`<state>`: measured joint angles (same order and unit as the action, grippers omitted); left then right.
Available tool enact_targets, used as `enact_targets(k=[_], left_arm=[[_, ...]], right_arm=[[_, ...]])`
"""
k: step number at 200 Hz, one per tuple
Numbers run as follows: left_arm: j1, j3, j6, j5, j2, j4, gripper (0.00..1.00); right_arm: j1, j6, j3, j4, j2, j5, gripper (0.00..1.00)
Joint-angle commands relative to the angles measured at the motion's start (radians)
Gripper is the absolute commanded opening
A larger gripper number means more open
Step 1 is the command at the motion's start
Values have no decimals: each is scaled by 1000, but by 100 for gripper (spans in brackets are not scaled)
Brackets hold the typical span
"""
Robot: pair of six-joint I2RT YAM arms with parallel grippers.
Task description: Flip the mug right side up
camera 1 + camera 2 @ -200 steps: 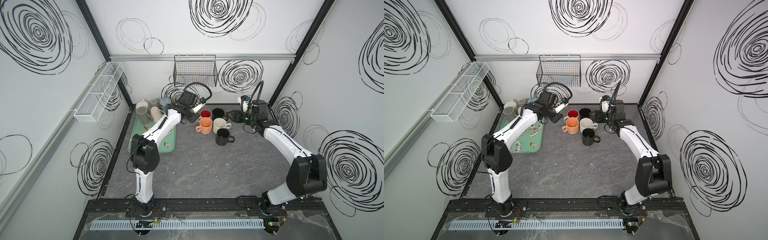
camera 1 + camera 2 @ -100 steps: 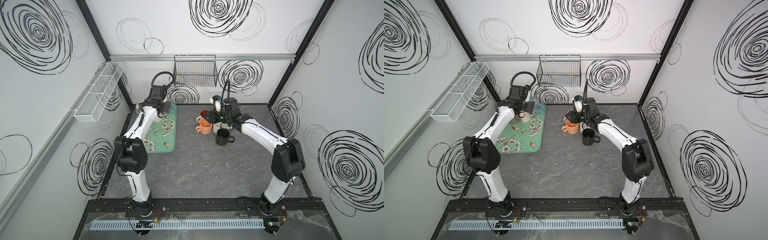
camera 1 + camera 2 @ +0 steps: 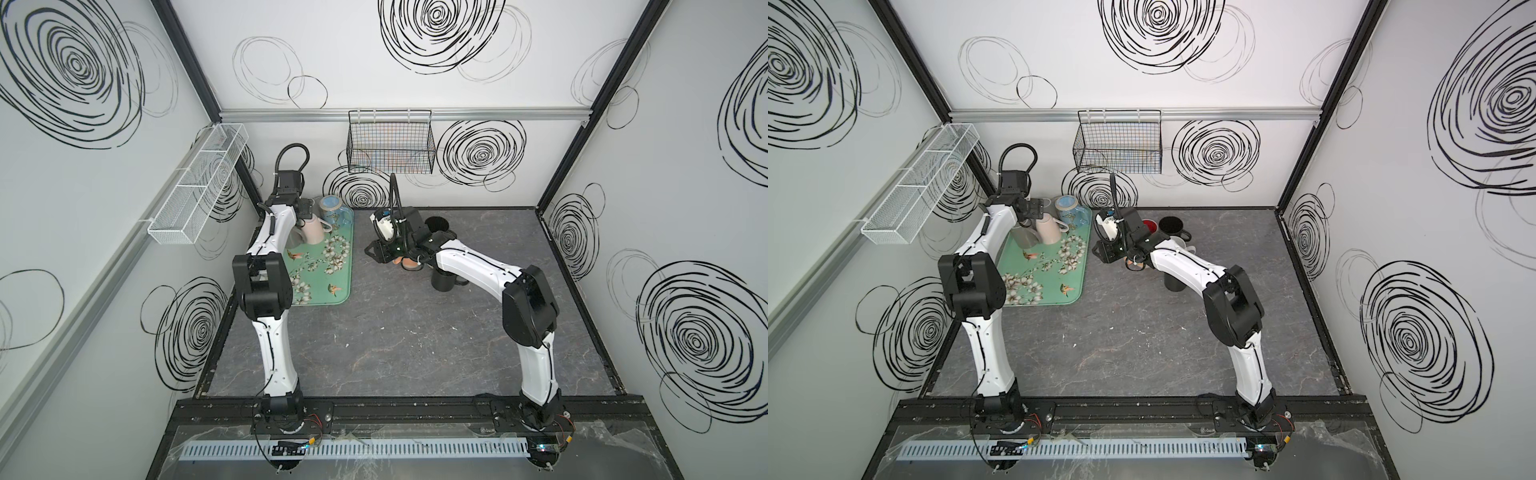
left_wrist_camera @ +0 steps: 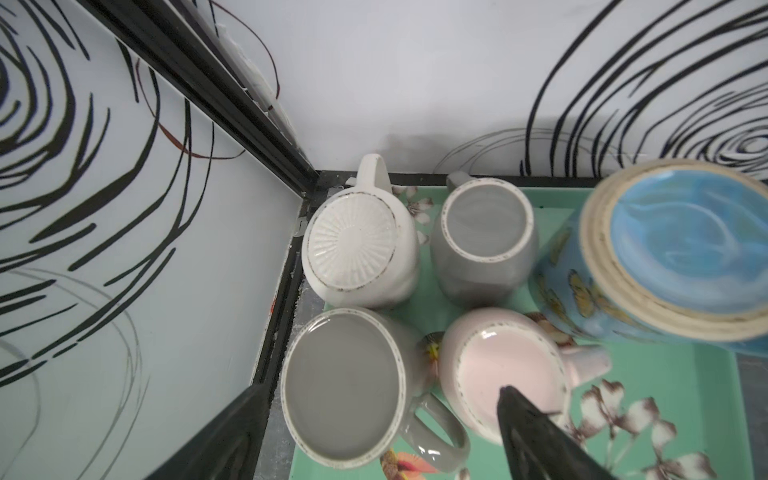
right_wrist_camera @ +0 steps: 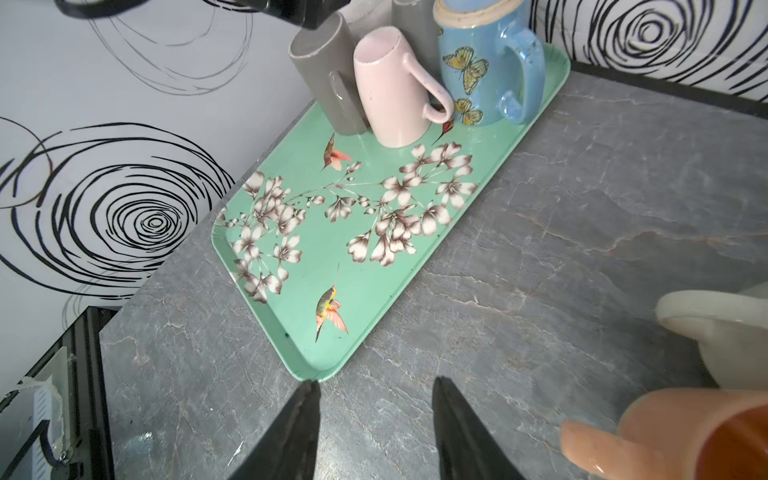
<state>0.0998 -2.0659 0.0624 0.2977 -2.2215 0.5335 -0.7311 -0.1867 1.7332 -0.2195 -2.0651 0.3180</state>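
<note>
Black and spread wide, the left jaws hang empty above the grey mug [image 4: 340, 386], which stands rim down. I judge this one to be the target, since it lies between the two tips. One tip appears over the base of the pink mug [image 4: 503, 374] just beside it, so the descent needs care: the mugs are packed close. The group sits on the far end of the green tray [image 3: 338, 266], at about 11 o'clock from the middle of the worktop [image 3: 395, 340]. The right jaws are half apart and hold nothing, well above bare worktop between the tray and the upright mugs at 12 o'clock — probably waiting out of the way. The orange mug [image 5: 681, 432] is near them.
</note>
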Motion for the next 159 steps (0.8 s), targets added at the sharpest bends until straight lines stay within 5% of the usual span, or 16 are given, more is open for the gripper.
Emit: enact_targets(k=[1,67,159], left_arm=[[26,-72,-56,-33,-48,7,90],[90,-203,-163,-202,-184,15,89],[103,-158,-221,-178,-165,95,72]], right_arm=[[-11,13,52,-19,-28,-1,48],[-22,5,86,-20,-83,33,47],[-19,6,59,-22,-70,56,47]])
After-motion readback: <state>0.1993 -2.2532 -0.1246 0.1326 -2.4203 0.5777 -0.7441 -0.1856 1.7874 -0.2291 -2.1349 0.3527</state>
